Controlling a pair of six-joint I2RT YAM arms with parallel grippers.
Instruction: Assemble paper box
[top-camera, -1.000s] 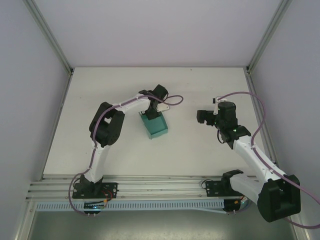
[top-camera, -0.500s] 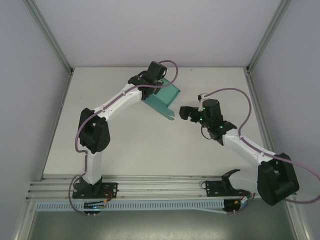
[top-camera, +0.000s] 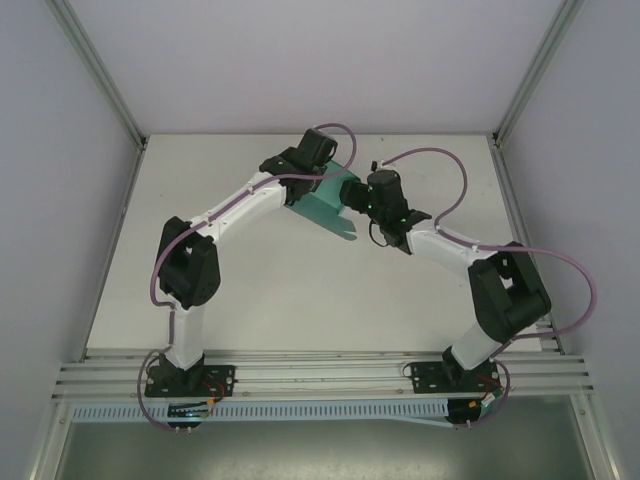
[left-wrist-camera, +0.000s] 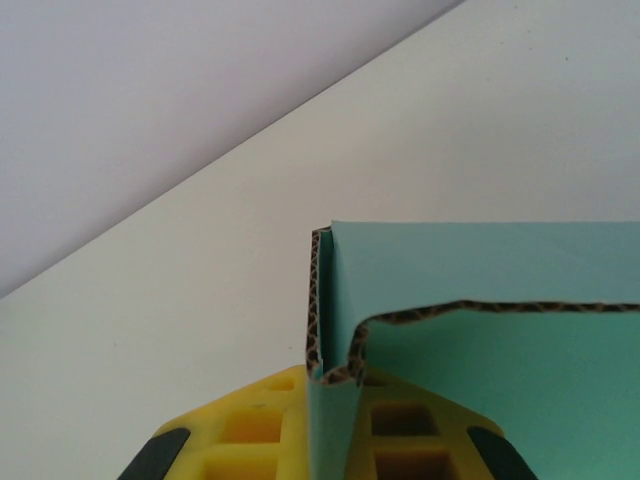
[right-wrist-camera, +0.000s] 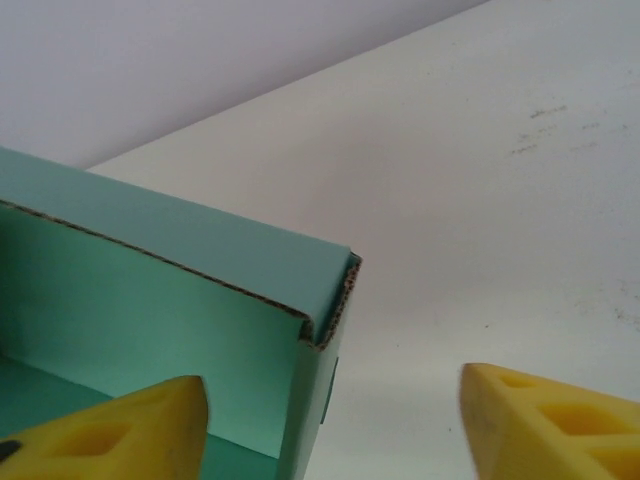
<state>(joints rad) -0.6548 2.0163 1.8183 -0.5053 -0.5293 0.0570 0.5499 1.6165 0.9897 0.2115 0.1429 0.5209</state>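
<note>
left hand (left-wrist-camera: 335, 430): pressed together on one wall of the paper box (top-camera: 325, 212), close to a corner. The wall stands up between its yellow fingers.
right hand (right-wrist-camera: 330, 425): spread, on the side of the box away from the left hand. One finger sits over the box's hollow and the other well outside its end wall, with a box corner between them. Neither finger is seen touching the card.
paper box: teal, partly folded and tilted, carried by the left hand's pinch above the table (top-camera: 250, 290). Whether its low edge rests on the table cannot be told.
loose part: a flap juts from the box's low edge in the top view, and it looks not yet tucked in.
risk, crushed corner: the right hand straddles a corner rather than a flat wall. If it shuts there, it would likely buckle the fold instead of seating it.
risk, lost pinch: only one wall edge is held. A push from the right hand's side could twist the box about that pinch or slide the wall out from between the fingers.
risk, sprung fold: the folded-over layer beside the left hand's grip curls away from the wall. Pressure at the wrong spot could open it further.
risk, snag: the finger over the hollow could catch the rim and drag the box sideways.
risk, collision: both hands crowd the same small box, so a misjudged reach could knock them together.
</note>
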